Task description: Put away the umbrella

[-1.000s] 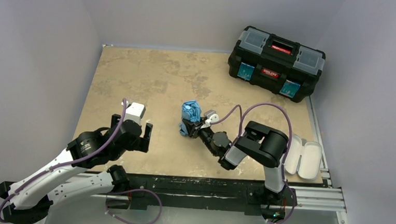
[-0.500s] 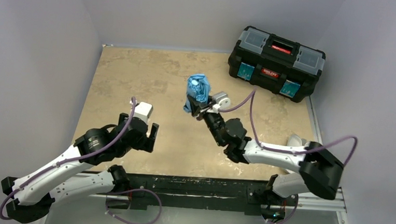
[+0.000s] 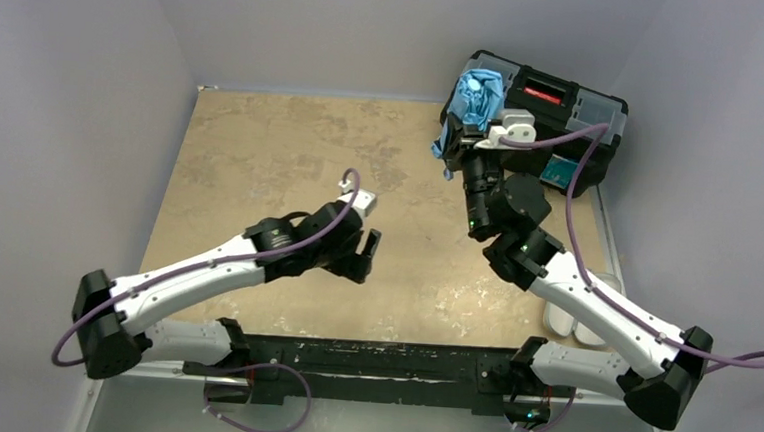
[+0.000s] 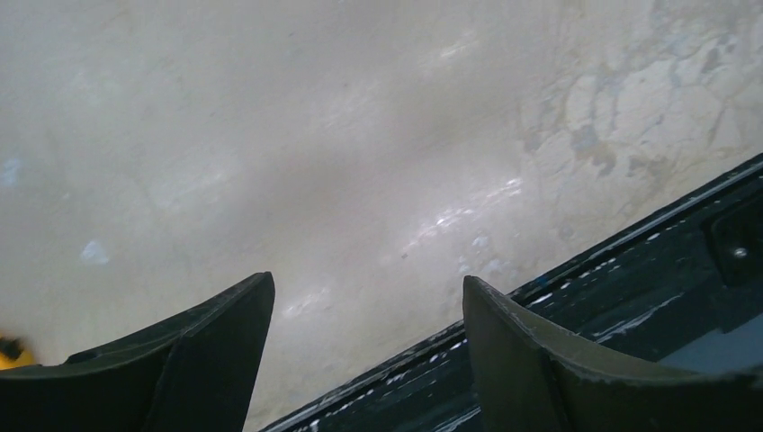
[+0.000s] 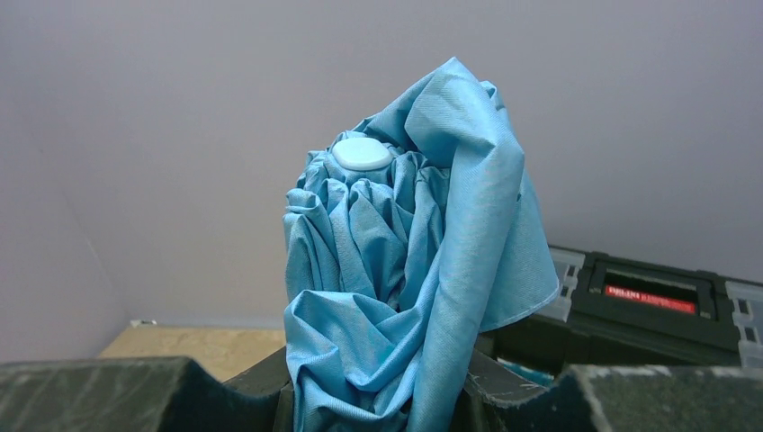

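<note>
Left gripper [image 3: 365,253]: jaws wide, empty, low over table [image 3: 262,149] centre.
Right gripper [image 3: 463,141]: clamped on umbrella [image 3: 479,90], bundle upright, cap up, canopy folds loose.
Umbrella sits above left end of toolbox [image 3: 565,102], far right corner. Lid looks closed.
Judgement: hold grip firm and bundle upright. Lid likely needs opening before lowering, probably left arm's job. Loose fabric flap may snag.

The umbrella [image 5: 405,297] is showing crumpled matt cloth and a smooth plastic cap [image 5: 362,153]; the table [image 4: 315,135] is gleaming faintly; the toolbox [image 3: 543,113] is looking plastic.
</note>
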### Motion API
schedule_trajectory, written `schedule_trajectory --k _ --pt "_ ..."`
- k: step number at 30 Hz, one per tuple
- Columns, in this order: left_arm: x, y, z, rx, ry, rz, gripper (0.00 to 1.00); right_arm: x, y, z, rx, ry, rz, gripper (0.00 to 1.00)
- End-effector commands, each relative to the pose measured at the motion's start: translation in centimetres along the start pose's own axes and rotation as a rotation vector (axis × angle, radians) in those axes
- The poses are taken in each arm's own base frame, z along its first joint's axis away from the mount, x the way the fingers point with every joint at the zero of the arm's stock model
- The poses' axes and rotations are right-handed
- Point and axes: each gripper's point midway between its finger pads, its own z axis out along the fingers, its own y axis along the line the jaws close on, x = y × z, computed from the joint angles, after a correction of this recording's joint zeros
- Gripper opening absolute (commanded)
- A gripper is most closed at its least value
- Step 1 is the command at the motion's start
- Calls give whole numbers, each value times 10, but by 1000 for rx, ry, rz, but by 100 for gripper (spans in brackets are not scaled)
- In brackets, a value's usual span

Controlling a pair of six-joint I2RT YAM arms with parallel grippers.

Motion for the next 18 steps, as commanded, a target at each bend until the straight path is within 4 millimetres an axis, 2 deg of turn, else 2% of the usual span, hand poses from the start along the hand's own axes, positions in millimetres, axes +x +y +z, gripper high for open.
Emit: schedule_trajectory --k 1,3,5,10,13,18 --pt "-56 -84 19 227 -95 0 75 -96 -6 -4 -16 -150 144 0" --pt "-64 -112 35 247 -69 27 74 -122 -5 -7 -41 -193 201 0" --pt "-66 -139 61 255 -32 44 73 -143 -7 -9 -48 -214 245 0" --pt "-89 -203 97 352 -16 16 72 -189 -13 -20 -83 -313 347 0" --pt "-101 -229 117 379 -13 -10 71 -209 -12 -28 -129 -350 429 0" --pt "-114 -280 146 480 -25 -32 70 -222 1 -40 -245 -368 542 0"
